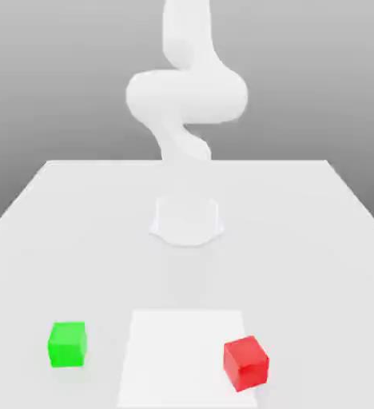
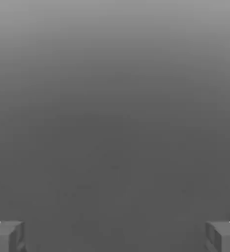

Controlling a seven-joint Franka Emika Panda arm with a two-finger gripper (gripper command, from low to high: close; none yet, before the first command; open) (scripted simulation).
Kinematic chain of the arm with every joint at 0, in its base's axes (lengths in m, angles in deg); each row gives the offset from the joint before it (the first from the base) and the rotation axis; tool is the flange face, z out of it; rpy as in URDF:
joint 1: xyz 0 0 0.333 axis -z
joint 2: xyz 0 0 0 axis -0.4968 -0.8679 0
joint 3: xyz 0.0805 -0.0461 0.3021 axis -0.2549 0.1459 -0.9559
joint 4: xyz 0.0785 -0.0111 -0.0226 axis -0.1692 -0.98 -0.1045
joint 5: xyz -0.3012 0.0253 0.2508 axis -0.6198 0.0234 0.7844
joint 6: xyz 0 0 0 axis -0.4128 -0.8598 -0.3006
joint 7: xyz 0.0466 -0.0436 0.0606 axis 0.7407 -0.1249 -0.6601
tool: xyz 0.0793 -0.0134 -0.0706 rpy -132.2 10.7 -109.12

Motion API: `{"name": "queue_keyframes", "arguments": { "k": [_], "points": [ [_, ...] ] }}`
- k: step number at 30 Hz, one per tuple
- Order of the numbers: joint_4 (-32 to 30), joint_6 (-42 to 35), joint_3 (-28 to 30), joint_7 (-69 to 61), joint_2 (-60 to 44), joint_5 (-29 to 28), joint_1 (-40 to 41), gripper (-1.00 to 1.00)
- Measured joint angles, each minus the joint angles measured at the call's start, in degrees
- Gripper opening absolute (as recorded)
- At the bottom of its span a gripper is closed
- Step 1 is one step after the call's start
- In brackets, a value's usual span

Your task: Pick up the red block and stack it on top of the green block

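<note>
- Nearest in the exterior view: the red block [image 1: 245, 363] sits on the table [image 1: 318, 240], toward that view's right, overlapping the right edge of a paler square patch [image 1: 182, 351] on the surface.
- The green block [image 1: 67, 344] rests on the table toward the exterior view's left, clear of the patch and well apart from the red block.
- Farther back, the arm's round base [image 1: 187, 220] stands mid-table; the white arm [image 1: 186, 96] rises from it in a bend.
- The hand view contributes what the exterior view lacks: the gripper [image 2: 115, 236], with one fingertip [image 2: 6, 236] at each side of the picture, spread wide with nothing between, over plain grey ground.
</note>
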Motion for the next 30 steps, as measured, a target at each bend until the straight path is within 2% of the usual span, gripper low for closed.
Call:
{"name": "queue_keyframes", "arguments": {
  "k": [22,28,29,30],
  "points": [
    [-12.4,19.9,-3.2,-8.0,-46.1,-1.0,-6.3,0.0],
    [-12.0,29.0,-2.4,-7.4,-58.5,-2.8,-7.2,0.0],
    [-11.7,30.3,-2.2,-7.3,-60.0,-2.9,-7.4,-1.0],
    [-11.7,30.3,-2.2,-7.3,-60.0,-2.9,-7.4,-1.0]
  ]
}}
